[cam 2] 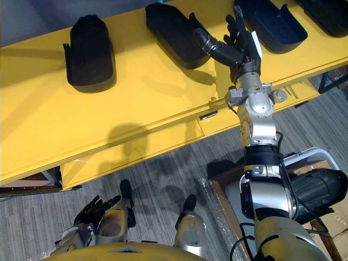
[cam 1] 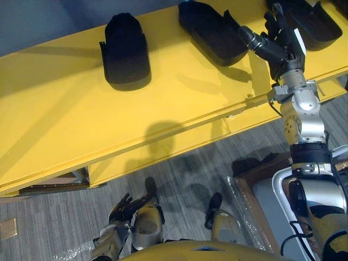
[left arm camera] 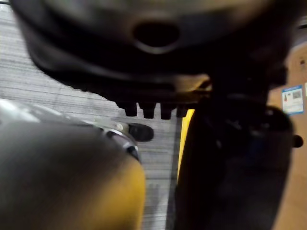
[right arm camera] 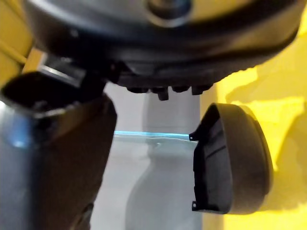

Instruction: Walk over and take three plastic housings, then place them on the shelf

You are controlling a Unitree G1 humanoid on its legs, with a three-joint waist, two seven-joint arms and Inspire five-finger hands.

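Held right hand point(cam 2: 246, 48) spread, empty, between second housing point(cam 2: 173, 33) and third housing point(cam 2: 272, 24) on yellow table point(cam 2: 136, 109); risked stray thumb shoving one askew.

**What I can't make out from here**

My right hand point(cam 1: 283, 38) hides part of the third housing point(cam 1: 321, 24) along its left side, and the top edge clips its far end. In the right eye view, a fourth housing point(cam 2: 330, 13) is cut off at the corner. My left wrist view is blurred, and the left hand point(left arm camera: 144, 57) reads there as a dark mass.
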